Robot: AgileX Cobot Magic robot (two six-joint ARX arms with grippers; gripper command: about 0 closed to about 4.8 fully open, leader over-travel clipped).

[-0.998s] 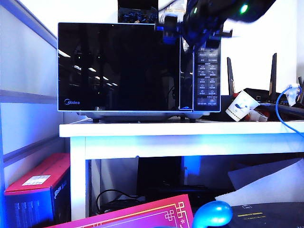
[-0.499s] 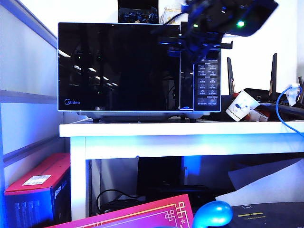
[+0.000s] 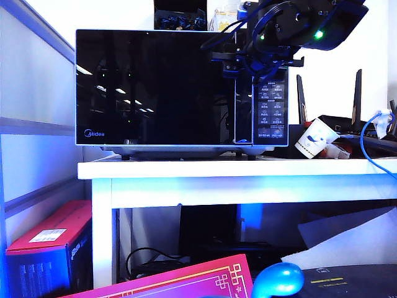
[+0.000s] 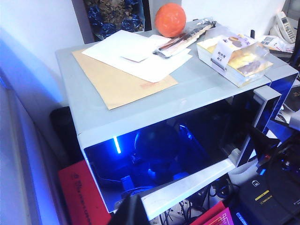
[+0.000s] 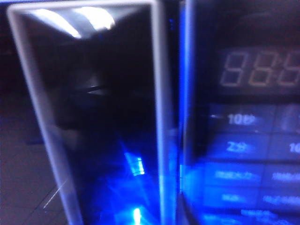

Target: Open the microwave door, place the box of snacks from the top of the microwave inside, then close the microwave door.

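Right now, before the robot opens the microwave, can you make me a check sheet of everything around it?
Surface: white table carrying the microwave.
Job's things: microwave door shut; box of snacks on the microwave's top, above the button panel end.
Clutter: papers, brown envelope and orange ball on top; paper cup beside the microwave.
Grippers: right gripper at the door handle, fingers' state unclear; left gripper only a dark edge, above the microwave's front, state unclear.
Cables: blue cable at the table's right; dark cable underneath.
Surroundings: red box below the table.
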